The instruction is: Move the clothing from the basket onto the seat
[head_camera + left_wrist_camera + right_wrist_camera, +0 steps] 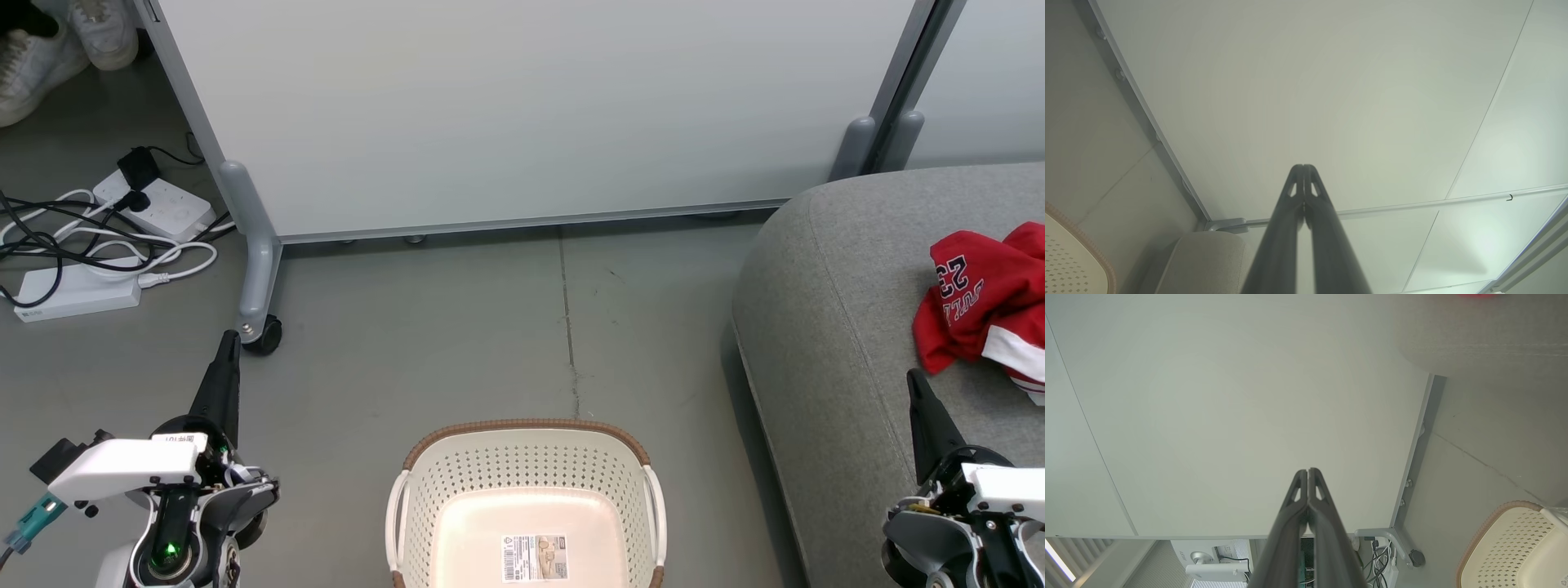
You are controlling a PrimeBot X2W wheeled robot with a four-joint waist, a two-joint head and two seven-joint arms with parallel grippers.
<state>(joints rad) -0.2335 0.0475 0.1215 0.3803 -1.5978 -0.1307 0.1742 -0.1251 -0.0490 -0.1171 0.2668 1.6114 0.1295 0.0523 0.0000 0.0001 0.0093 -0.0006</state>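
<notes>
The red clothing (980, 286) on the sofa (833, 269) carries the number 23, seen upside down, and beside it a word that looks like BULLS. The sticker (535, 558) on the floor of the basket (522, 474) has a barcode, but its print is too small to read.

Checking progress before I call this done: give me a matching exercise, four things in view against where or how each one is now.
Things:
1. red jersey
2. laundry basket
3. left gripper
4. white power strip

States:
A. shut, holding nothing
B. on the floor beside the partition
C. crumpled on the grey sofa
D. bare inside apart from a label sticker

Pairs: 1-C; 2-D; 3-A; 4-B
</notes>
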